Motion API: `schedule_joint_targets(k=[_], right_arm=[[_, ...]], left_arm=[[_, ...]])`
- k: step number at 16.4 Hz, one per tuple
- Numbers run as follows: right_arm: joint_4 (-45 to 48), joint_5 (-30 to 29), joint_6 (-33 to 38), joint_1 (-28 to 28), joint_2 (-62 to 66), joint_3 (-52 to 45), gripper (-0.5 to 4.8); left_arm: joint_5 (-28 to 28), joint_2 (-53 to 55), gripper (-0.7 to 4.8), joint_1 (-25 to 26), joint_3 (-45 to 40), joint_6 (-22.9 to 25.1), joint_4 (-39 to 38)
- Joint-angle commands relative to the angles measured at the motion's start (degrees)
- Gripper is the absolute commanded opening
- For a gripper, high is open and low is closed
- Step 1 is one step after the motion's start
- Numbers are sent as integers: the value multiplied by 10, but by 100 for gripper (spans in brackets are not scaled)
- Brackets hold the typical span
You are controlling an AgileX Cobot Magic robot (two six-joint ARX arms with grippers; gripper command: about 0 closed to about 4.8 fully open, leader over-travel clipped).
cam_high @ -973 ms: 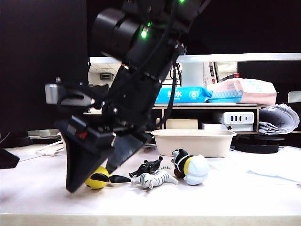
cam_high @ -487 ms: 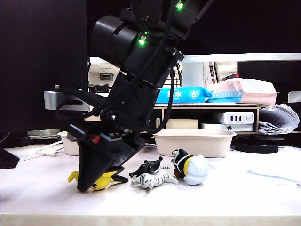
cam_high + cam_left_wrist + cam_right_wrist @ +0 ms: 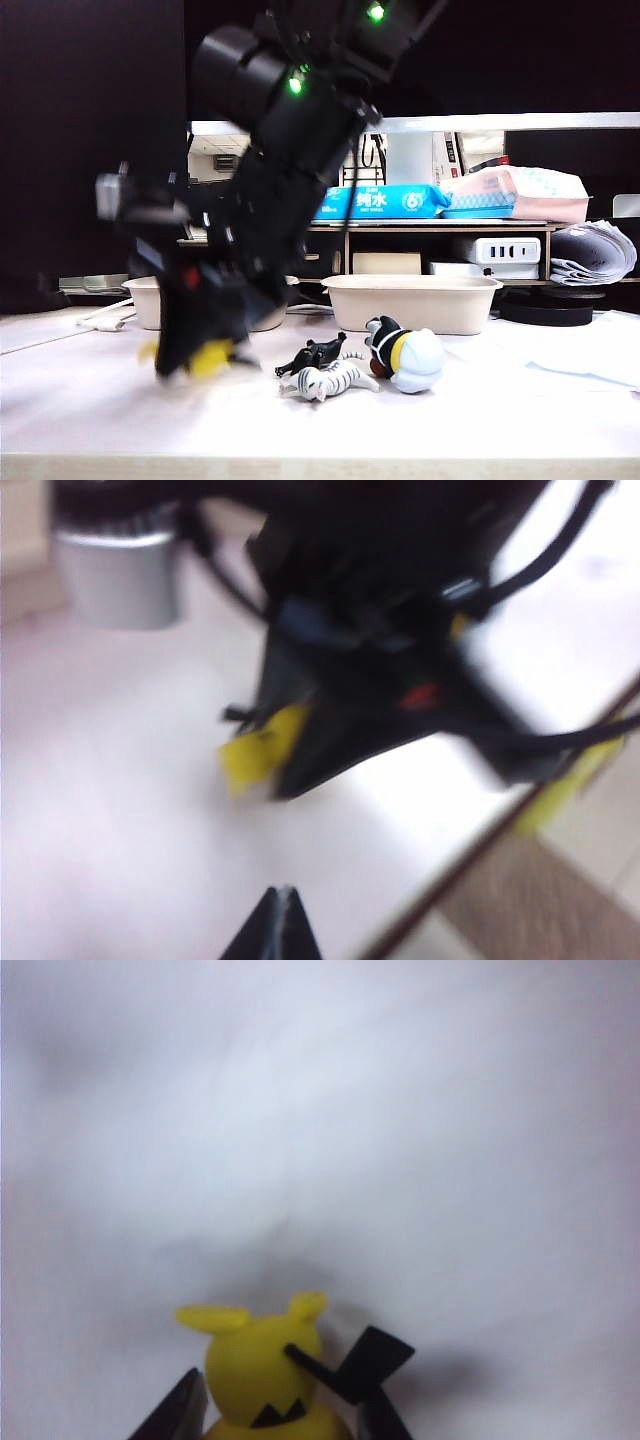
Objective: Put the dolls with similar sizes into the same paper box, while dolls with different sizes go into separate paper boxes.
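Note:
My right gripper (image 3: 195, 362) has reached across to the left of the table and is shut on the yellow-and-black doll (image 3: 212, 358), just above the tabletop and blurred. The right wrist view shows that doll (image 3: 262, 1370) squeezed in the right gripper (image 3: 275, 1418). The tiny black animal (image 3: 312, 354), the striped zebra (image 3: 330, 380) and the white, pale-blue and black doll (image 3: 405, 357) lie mid-table. One paper box (image 3: 412, 300) stands behind them; the other (image 3: 145, 300) is partly hidden by the arm. My left gripper (image 3: 283, 895) is shut and empty, looking at the right gripper (image 3: 300, 770).
A shelf at the back carries a blue tissue pack (image 3: 385, 201), a pink pack (image 3: 520, 192) and a white power strip (image 3: 497, 250). A stack of papers (image 3: 592, 253) lies at the right. White cables (image 3: 105, 318) trail at the left.
My right gripper closed on the yellow-and-black doll and shifted slightly left. The left gripper rose slightly at the exterior view's left edge. The other dolls stayed put.

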Motion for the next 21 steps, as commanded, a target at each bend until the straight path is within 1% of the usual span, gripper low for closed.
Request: schedule_joint_targets(k=[1,4,5,6,7,8,10,11,14,16,17,18,21], right_arm=[[5,-6,32,-17,-6,52,89],[36,-3,32,-27,-5,104,89],[59,-5,32,-31,-5,113,89],[111,-3,32,-36,-4,118,89],[133,-5,32,-40,-4,119,89],[174,-3,32,-46,4,122,89],[222,-3,32,-56,30,138,89],[233,-5,32,-70,67,176,89],[227,-9,35,-92,174,300,89],[200,1,35,-99,221,362,91],[188,1,35,-102,236,381,109],[185,2,35,-105,248,395,149],[170,3,45,-107,244,396,163]], left_arm=[[1,-59,-5,54,0,1,6],[0,-117,-5,156,0,1,6],[0,-128,-5,182,0,1,6],[0,-146,-5,219,0,1,5],[0,-153,-5,229,0,1,5],[-2,-158,-5,238,0,1,8],[-1,-158,-5,240,0,1,5],[-1,-158,-5,240,0,1,4],[-2,-158,-5,240,0,1,4],[-1,-158,-5,240,0,1,4],[-1,-158,-5,240,0,1,4],[-1,-158,-5,240,0,1,4],[-1,-158,-5,240,0,1,4]])
